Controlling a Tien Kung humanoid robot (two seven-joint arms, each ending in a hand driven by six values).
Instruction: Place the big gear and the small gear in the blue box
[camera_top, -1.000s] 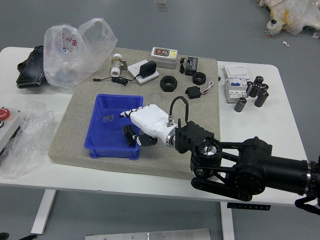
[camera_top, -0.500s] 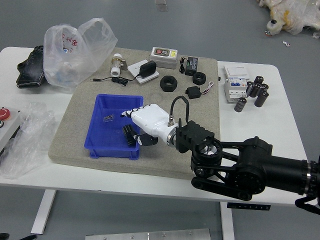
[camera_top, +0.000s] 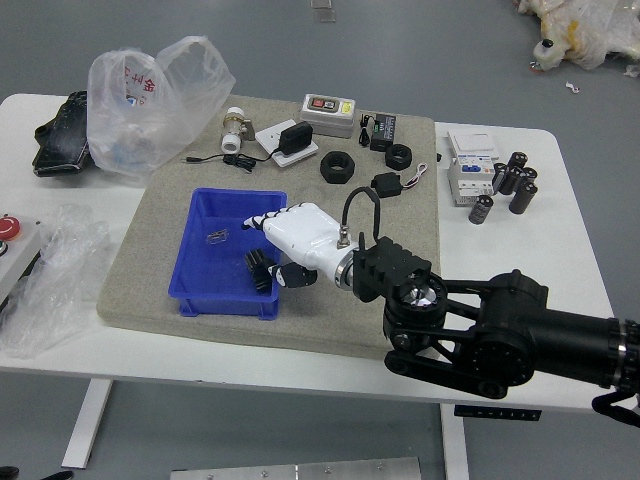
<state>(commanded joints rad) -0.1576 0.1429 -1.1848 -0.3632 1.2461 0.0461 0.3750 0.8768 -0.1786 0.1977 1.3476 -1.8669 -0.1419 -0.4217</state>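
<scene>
My right hand (camera_top: 268, 246), white with black finger parts, reaches over the right side of the blue box (camera_top: 182, 296). Its fingers look extended and relaxed, with no held object visible. Below them a dark ribbed piece (camera_top: 259, 270) shows inside the box; I cannot tell whether it is a gear. On the mat behind the box lie a larger black ring (camera_top: 337, 177) and a smaller black ring (camera_top: 398, 164), possibly the gears, though no teeth are distinguishable. Only a dark bit of my left hand (camera_top: 8, 471) shows at the lower left corner.
A small clear part (camera_top: 217, 237) lies in the box. Behind it stand a white bottle (camera_top: 233, 130), an adapter (camera_top: 296, 138) and a grey case (camera_top: 328, 115). Plastic bags (camera_top: 150, 105) sit at left; a white carton (camera_top: 473, 178) and several black cylinders (camera_top: 523, 197) at right.
My right hand has shifted and tilted very slightly at the box's right side. The dark piece inside and the two rings look nearly unchanged.
</scene>
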